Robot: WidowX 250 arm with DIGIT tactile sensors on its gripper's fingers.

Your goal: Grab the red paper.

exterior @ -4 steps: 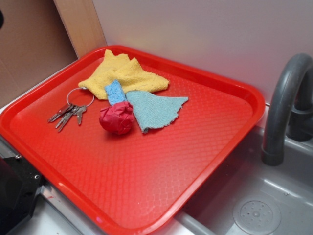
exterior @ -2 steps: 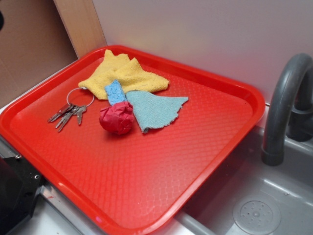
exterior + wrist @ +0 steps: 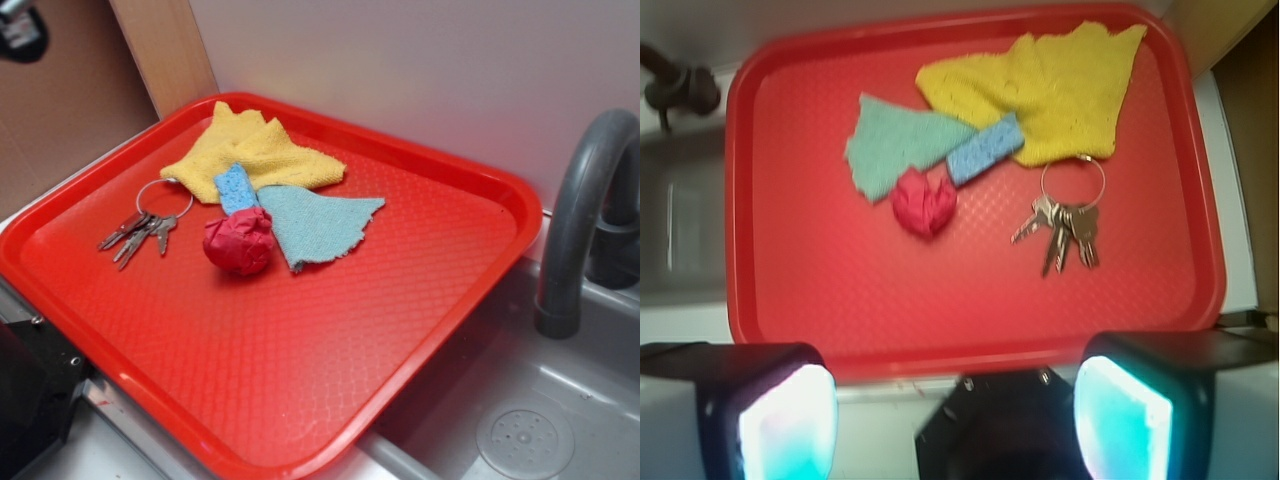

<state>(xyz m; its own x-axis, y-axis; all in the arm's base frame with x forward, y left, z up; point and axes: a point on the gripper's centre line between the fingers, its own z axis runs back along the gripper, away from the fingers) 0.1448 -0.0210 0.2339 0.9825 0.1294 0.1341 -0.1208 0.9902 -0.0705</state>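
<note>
Since the earlier frame a dark bit of the arm [image 3: 20, 28] has edged into the top-left corner of the exterior view; nothing on the tray has shifted.

From the wrist view the gripper [image 3: 954, 418] hangs high over the tray's near edge, spread wide and empty, its two pale glowing pads [image 3: 788, 425] well apart. The paper [image 3: 239, 241], a crumpled matte crimson ball with deep creases, sits left of centre on the glossy, dimpled red plastic tray [image 3: 400, 330]. It touches one end of a small blue sponge [image 3: 236, 188], a bumpy oblong, and the edge of a ragged teal cloth [image 3: 318, 224]. A nubbly yellow cloth [image 3: 252, 152] lies behind them. Metal keys [image 3: 138, 232] on a thin ring rest just beside the ball. A grey curved tap [image 3: 580, 210] stands over the sink [image 3: 560, 400].
</note>
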